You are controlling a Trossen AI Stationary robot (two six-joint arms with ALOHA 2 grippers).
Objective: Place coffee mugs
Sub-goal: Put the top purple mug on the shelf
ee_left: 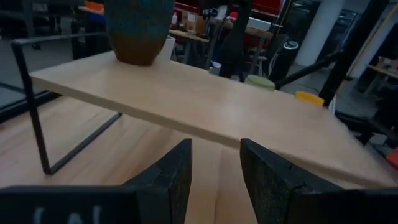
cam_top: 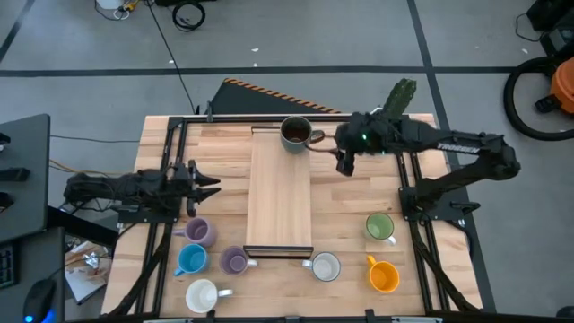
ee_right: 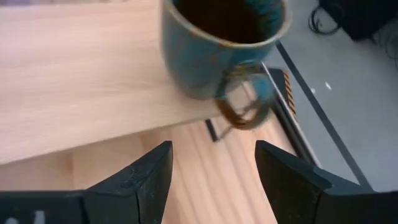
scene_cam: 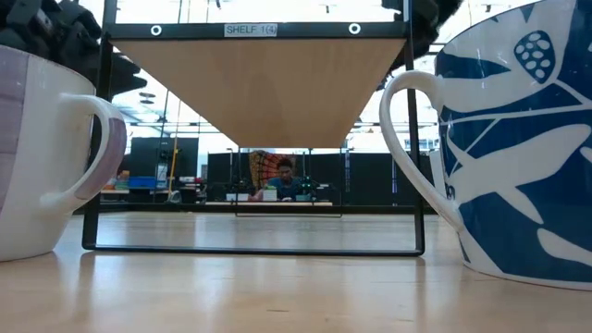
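A teal coffee mug (cam_top: pixel 296 133) stands on its base at the far end of the wooden shelf (cam_top: pixel 281 197), its handle (ee_right: pixel 245 107) reaching past the shelf's right edge. My right gripper (cam_top: pixel 345 165) hovers open just right of that mug and touches nothing; in its wrist view (ee_right: pixel 211 180) the mug (ee_right: pixel 217 43) lies ahead of the fingers. My left gripper (cam_top: pixel 212 184) stands open at the table's left, pointing level at the shelf's side (ee_left: pixel 205 106). Several other mugs stand on the table at the near side: purple (cam_top: pixel 197 231), blue (cam_top: pixel 190 260), green (cam_top: pixel 379 226), orange (cam_top: pixel 384 275).
A second purple mug (cam_top: pixel 235 261) and two white mugs (cam_top: pixel 202 294) (cam_top: pixel 325 266) stand by the shelf's near end. A cactus pot (cam_top: pixel 399 97) is at the far right corner. The low view shows two mugs close up (scene_cam: pixel 46 157) (scene_cam: pixel 518 157) and the shelf's black frame (scene_cam: pixel 97 139).
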